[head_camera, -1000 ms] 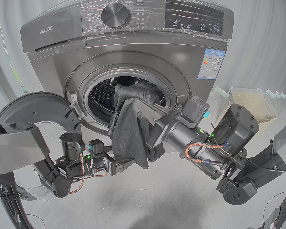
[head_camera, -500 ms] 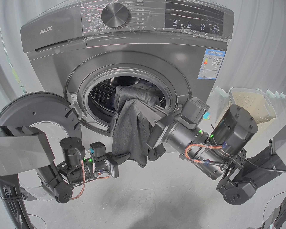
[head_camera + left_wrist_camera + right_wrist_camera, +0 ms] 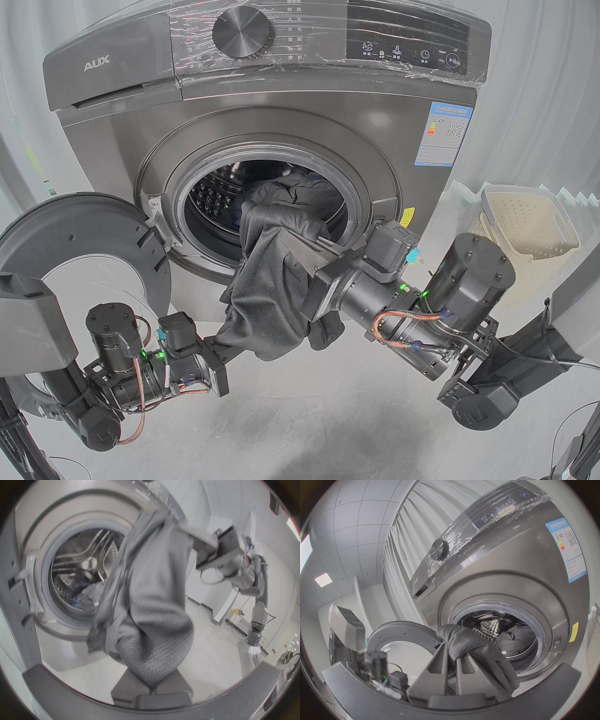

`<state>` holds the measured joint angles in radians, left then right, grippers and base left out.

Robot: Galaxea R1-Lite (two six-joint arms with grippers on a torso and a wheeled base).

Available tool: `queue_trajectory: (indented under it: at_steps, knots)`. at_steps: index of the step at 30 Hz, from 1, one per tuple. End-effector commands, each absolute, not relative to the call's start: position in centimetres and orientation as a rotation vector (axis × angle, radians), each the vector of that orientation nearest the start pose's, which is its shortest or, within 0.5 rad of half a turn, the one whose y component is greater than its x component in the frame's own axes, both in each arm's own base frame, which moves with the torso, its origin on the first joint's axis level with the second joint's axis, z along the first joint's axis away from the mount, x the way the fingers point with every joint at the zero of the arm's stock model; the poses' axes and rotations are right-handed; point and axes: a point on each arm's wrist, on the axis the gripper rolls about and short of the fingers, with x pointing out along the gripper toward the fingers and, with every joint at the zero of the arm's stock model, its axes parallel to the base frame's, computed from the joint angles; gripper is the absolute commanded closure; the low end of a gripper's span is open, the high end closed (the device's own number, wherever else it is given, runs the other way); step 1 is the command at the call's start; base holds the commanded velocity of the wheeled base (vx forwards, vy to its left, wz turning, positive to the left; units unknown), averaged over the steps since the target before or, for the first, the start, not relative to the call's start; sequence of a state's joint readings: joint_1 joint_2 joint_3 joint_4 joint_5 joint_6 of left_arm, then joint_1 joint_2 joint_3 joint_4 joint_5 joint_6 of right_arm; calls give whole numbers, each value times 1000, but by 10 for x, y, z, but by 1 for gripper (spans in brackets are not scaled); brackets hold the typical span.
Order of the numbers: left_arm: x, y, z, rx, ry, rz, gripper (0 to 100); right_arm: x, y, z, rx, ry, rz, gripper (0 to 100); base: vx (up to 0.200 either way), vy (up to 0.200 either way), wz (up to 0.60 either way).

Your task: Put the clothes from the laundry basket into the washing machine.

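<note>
Right end effector [image 3: 290, 231]: mine, clamped tight on the upper fold of the garment [image 3: 269, 281], just in front of the drum [image 3: 212, 200], toward its 5 o'clock edge. The wrist view shows the fold bunched between my two fingers [image 3: 437, 667].
Left end effector [image 3: 231, 344]: mine, pinched on the garment's lower end, low above the floor at 7 o'clock of the drum mouth.
Garment: dark grey mesh cloth, stretched between my two end effectors, sagging across the 6 o'clock rim of the mouth. I cannot tell whether it touches the rim.
Clothes [image 3: 300, 190]: dark pile already inside the drum, toward 2 o'clock.
Washer [image 3: 281, 112]: grey front-loader, mouth open.
Door [image 3: 81, 237]: swung wide, at 9 o'clock of the mouth.
Basket [image 3: 531, 225]: cream, perforated, on the floor at 3 o'clock of the washer, well apart from the garment.
</note>
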<state>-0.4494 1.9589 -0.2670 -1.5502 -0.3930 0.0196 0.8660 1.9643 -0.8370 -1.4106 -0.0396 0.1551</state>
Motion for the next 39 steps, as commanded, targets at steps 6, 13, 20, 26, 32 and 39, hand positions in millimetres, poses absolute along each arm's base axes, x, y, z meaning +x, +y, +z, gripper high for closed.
queue_trajectory:
  at_steps: [6,13,20,26,32,39]
  knots:
    - [208,-130,134,-34,-52,-921,100,244,286,144,244,-132,842,100,0,0,0]
    - [213,-133,141,-44,-88,-919,100,244,285,138,236,-108,841,0,0,0,0]
    - [224,-135,154,-92,-133,-891,100,234,273,114,185,-3,829,0,0,0,0]
    - [235,-137,162,-124,-169,-802,100,231,257,101,157,58,803,0,0,0,0]
    - [241,-136,169,-150,-194,-780,100,229,248,91,136,103,783,0,0,0,0]
    - [242,-137,171,-159,-205,-761,100,227,248,87,127,121,785,0,0,0,0]
